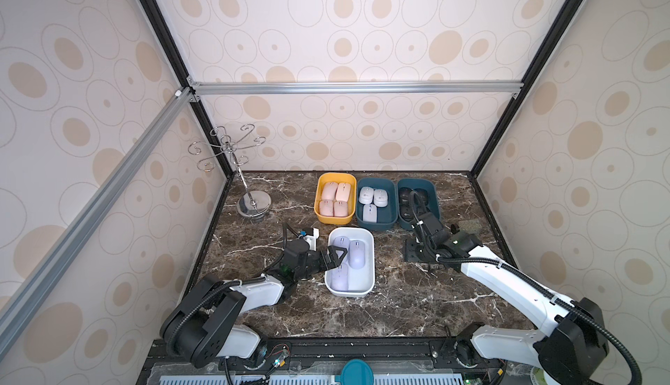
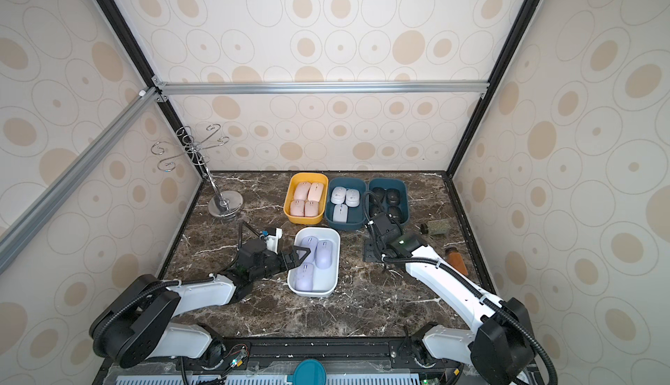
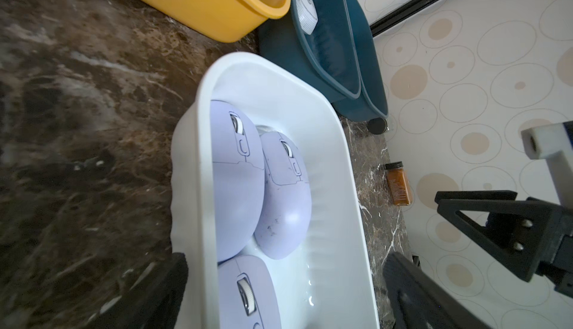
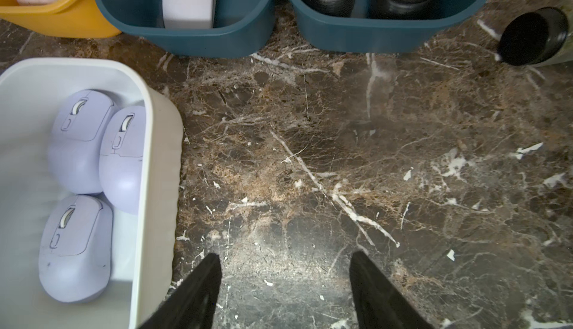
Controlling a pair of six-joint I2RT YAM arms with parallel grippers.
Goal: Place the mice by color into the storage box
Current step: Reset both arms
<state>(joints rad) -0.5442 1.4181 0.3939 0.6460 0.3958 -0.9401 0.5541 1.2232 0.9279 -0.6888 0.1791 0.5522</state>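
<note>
Four boxes stand on the marble table, each with mice of one color. The yellow box (image 1: 335,175) holds pink mice (image 1: 329,191). White mice (image 1: 366,195) lie in the middle teal box (image 1: 377,181), and black mice (image 2: 392,195) fill the right teal box (image 2: 387,181). The white box (image 1: 370,256) contains three lavender mice (image 1: 357,254). My left gripper (image 1: 335,260) hovers open over the white box's left rim, above the nearest lavender mouse (image 3: 248,293), holding nothing. My right gripper (image 4: 285,262) is open and empty over bare marble, between the white box (image 4: 155,157) and the teal boxes.
A chrome hook stand (image 1: 250,183) rises at the back left. A green herb jar (image 2: 437,228) and an orange spice jar (image 2: 457,258) lie near the table's right edge. Patterned walls enclose the table on three sides.
</note>
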